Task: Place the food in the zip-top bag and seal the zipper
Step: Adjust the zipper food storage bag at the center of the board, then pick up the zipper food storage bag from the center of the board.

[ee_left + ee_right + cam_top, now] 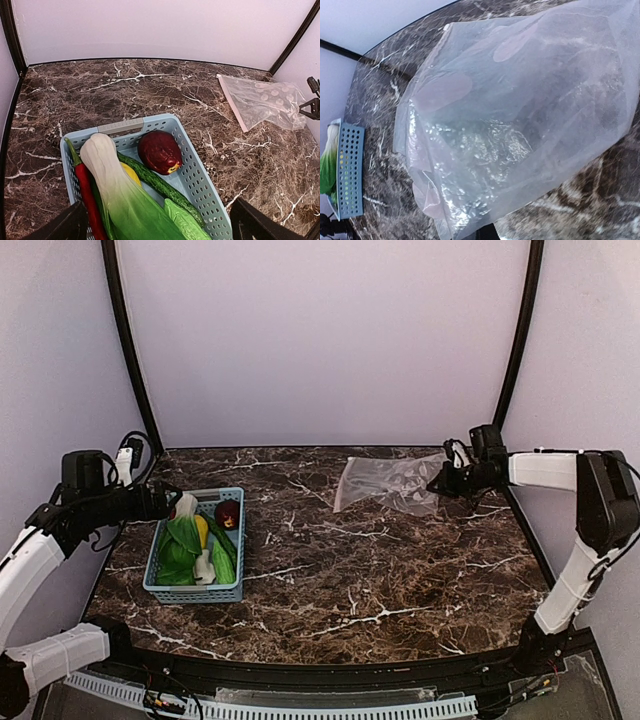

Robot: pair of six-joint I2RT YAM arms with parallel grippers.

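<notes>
Judging from how things lie, the task has barely begun: none of the food is in the zip-top bag (388,481), and the sealing cannot come until the filling is done. The bag lies flat and looks empty on the dark marbled surface (350,580) in the upper right of the top view, well apart from the light blue basket (200,175) at the left. Its zipper (232,105) runs along the edge that faces the basket, and I cannot tell whether the mouth is parted or pressed shut. All the food I can make out sits in the basket: the green leafy bunch (125,190) lies on top, with the red chilli (85,190) along its left side, a long green piece (155,182) on its right, the yellow piece (131,172) tucked between them, and the dark red fruit (159,150) in the far corner. The left tool (165,504) hovers over the basket's upper left end, spread wide and holding nothing. The right tool (440,482) is at the bag's far end, opposite the zipper; its wrist view is filled with crinkled plastic, so I cannot tell whether it is gripping the bag or only next to it. What remains is every piece of food, then the zipper.
</notes>
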